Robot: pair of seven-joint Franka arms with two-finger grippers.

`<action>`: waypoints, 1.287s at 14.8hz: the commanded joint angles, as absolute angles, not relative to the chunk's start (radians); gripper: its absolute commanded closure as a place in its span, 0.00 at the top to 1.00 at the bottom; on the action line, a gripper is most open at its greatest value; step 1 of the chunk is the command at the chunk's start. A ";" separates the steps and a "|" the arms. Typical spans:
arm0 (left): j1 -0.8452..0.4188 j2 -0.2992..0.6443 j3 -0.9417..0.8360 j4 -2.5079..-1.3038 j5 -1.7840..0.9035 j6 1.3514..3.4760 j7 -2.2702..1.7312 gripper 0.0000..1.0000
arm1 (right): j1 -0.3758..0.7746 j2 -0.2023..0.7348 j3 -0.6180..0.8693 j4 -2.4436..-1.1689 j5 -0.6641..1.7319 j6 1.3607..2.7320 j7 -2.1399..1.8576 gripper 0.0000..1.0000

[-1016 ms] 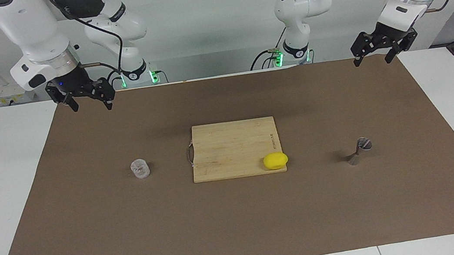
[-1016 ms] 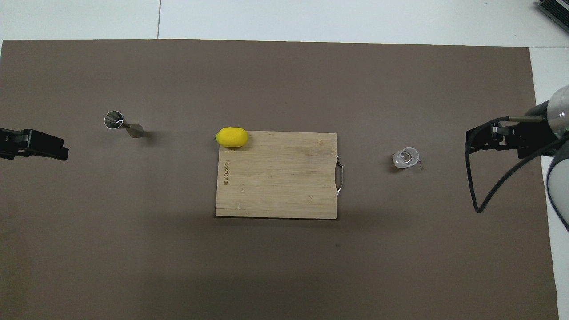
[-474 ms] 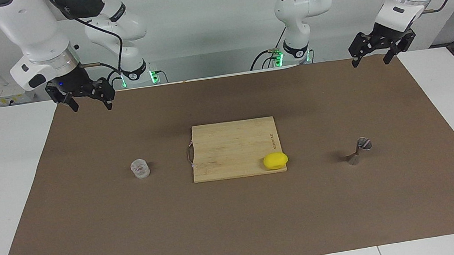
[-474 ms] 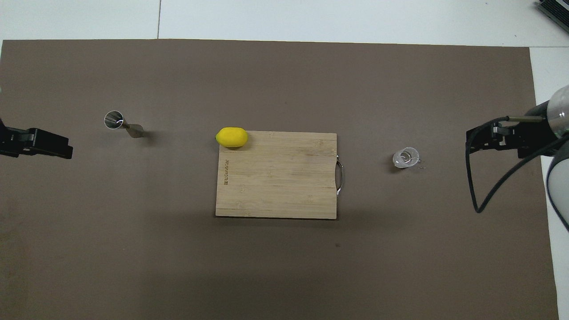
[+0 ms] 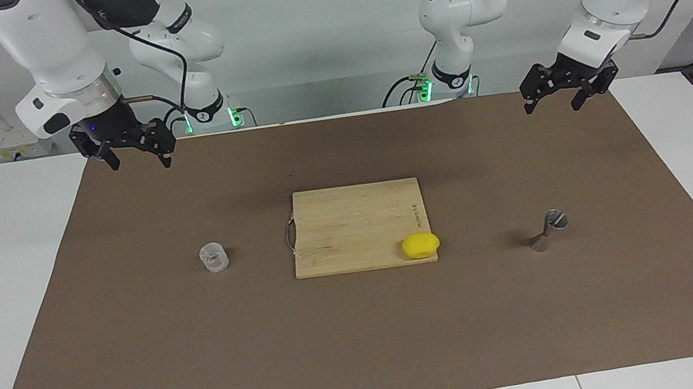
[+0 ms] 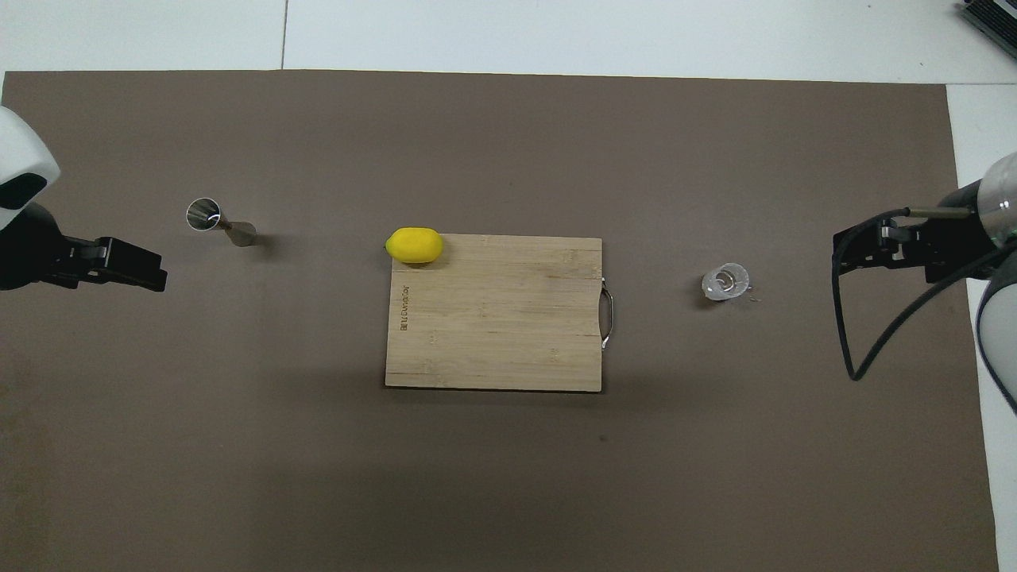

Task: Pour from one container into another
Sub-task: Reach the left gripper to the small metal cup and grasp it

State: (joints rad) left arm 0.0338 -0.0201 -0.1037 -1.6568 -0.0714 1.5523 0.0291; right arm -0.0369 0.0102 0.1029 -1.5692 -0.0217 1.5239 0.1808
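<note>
While both arms hang above the brown mat (image 5: pixel 364 326), nothing on the table is held. Seen from the facing view, the left gripper (image 5: pixel 552 98) is in the upper right of the frame, raised over the mat's edge by the robots, and its two fingers stand apart with empty air between them. At the upper left of that frame the right gripper (image 5: pixel 138 157) hangs the same way, released and empty. From the overhead view the left gripper (image 6: pixel 151 274) enters at the left edge and looks close to the jigger (image 6: pixel 218 223), but only the facing view shows that it is high in the air and well apart from it. The right gripper (image 6: pixel 846 256) at the right edge of the overhead view shows only its side, so its spread fingers read only in the facing view.

The cup (image 5: pixel 214 257) stands upright on the mat at the centre left of the facing frame, beside the handle end of the board (image 5: pixel 350 221). Looking down, the overhead view shows its round mouth (image 6: pixel 725 282); what is inside I cannot tell. The jigger (image 5: pixel 548 230) stands at the centre right, and the overhead view shows its shiny open top. A lemon (image 5: pixel 421 245) lies on the board's corner.
</note>
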 commanded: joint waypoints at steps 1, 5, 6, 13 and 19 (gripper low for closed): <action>0.069 0.018 -0.095 -1.690 -0.141 1.533 -0.044 1.00 | -0.051 -0.005 0.109 -1.586 -0.025 1.534 0.160 1.00; 0.135 0.104 -0.084 -1.692 -0.276 1.555 -0.338 1.00 | -0.051 -0.005 0.109 -1.588 -0.025 1.534 0.160 1.00; 0.137 0.121 -0.066 -1.692 -0.314 1.569 -0.435 1.00 | -0.051 -0.005 0.109 -1.588 -0.025 1.534 0.160 1.00; 0.137 0.120 0.052 -1.883 -0.716 1.830 -0.932 1.00 | -0.051 -0.005 0.109 -1.586 -0.025 1.534 0.160 1.00; 0.176 0.129 0.083 -2.045 -1.112 2.060 -1.110 1.00 | -0.051 -0.005 0.109 -1.586 -0.025 1.534 0.160 1.00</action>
